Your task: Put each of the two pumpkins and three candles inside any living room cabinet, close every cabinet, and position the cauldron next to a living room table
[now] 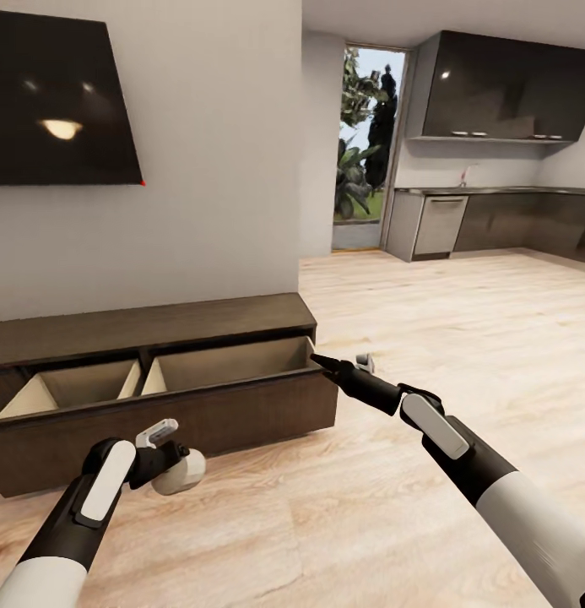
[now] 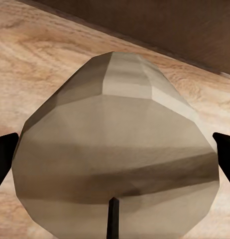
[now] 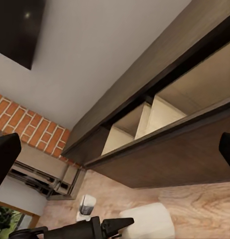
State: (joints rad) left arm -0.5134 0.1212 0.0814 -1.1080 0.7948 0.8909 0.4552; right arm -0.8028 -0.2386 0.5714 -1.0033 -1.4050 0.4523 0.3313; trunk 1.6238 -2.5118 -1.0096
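Note:
A beige candle (image 1: pixel 182 473) is held just above the floor in front of the cabinet (image 1: pixel 157 325), with my left gripper (image 1: pixel 167 463) shut on it. Up close in the left wrist view the candle (image 2: pixel 115 149) sits between the two dark fingertips (image 2: pixel 3 154). The long, low dark-brown cabinet has its drawer (image 1: pixel 224 365) pulled out, showing pale compartments with nothing in them. My right gripper (image 1: pixel 320 362) is open at the drawer's right front corner. The right wrist view looks along the cabinet (image 3: pixel 160 149) and takes in the candle (image 3: pixel 147 221).
A dark TV (image 1: pixel 56 93) hangs on the wall above the cabinet. A small white and grey camera mount sits on my wrist by the right gripper. Dark-grey kitchen cupboards (image 1: pixel 503 84) and a doorway (image 1: pixel 364 143) lie far right. Open floor stretches to the right.

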